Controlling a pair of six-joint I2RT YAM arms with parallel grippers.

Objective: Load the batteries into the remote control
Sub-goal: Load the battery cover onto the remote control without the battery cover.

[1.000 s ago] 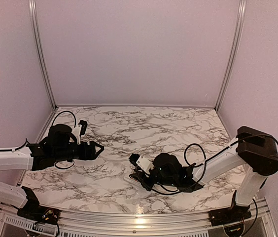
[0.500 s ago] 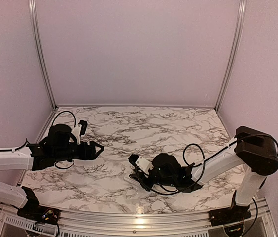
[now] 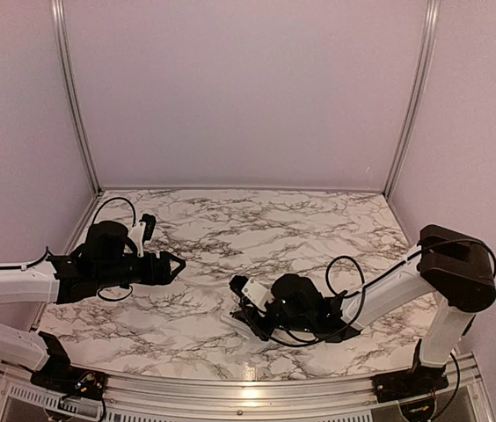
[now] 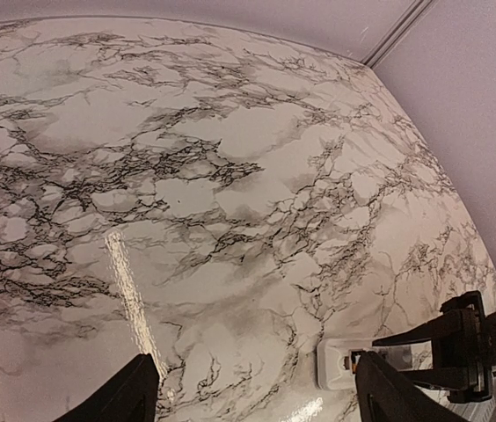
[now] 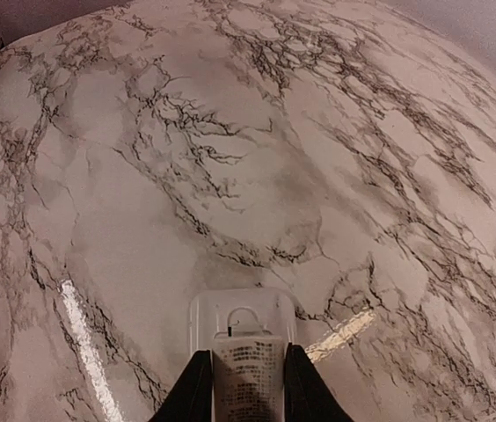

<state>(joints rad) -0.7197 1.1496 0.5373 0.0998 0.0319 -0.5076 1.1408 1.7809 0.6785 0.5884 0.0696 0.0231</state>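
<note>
The remote control lies flat on the bench, near the front edge and roughly midway between the two arms. What we take to be its back faces up. The right end effector is down over it, one finger against each long side, and it is letting go of the remote. To do this step well, we would keep that release low and square. The body should neither tip nor slide on the glossy marble, and the fingers should stay off the opening so a cell can come in from above. The recess at the far end is the only container here. We see a small arch-shaped mark and some printed lines in it, but no red cylinder. From the left wrist view there is a small dark and orange spot at that end, too small for us to name. We find the batteries in none of the views. The left end effector hovers well apart to the left, fingers spread and empty.
</note>
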